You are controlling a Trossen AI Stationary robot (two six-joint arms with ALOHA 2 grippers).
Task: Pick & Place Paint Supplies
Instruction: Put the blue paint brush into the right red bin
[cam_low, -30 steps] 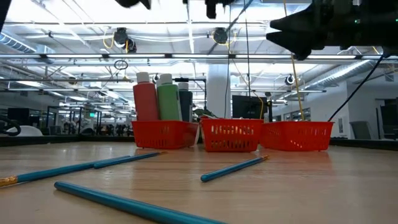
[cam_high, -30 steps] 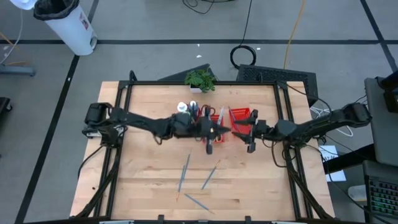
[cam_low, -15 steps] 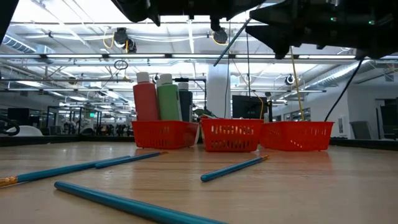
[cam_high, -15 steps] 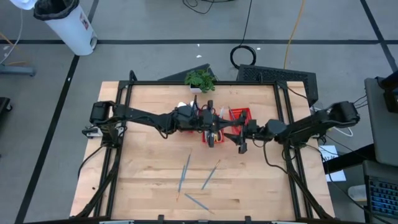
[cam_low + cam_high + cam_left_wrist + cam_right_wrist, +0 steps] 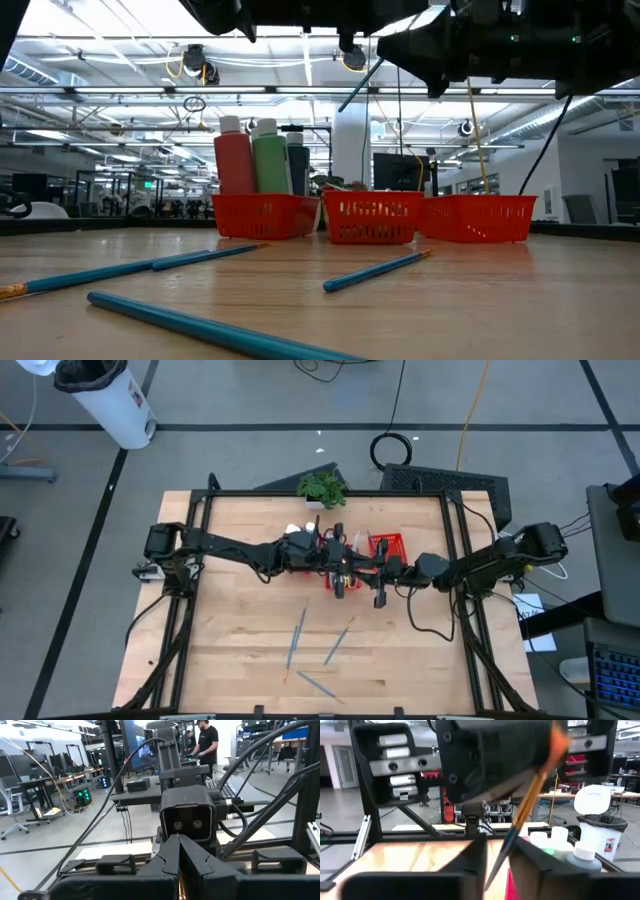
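L gripper [image 5: 341,582] jaws pinch a brush [image 5: 520,822] above the desk [image 5: 240,650]; R gripper [image 5: 378,592] jaws closing round it. Thin, light, stiff: grip mid-shaft, avoid bristles.

Pale wooden table [image 5: 230,640] inside a black frame. Lying flat on its near part: four thin brushes [image 5: 296,637]. Standing farther back: three red mesh baskets [image 5: 372,218], bottles in the left one, and a small potted plant [image 5: 321,489].

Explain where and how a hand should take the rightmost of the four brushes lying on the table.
Grip the brush mid-shaft, from straight above, closing across its length: it lies flat and slanted, thin, with bare table on either side.
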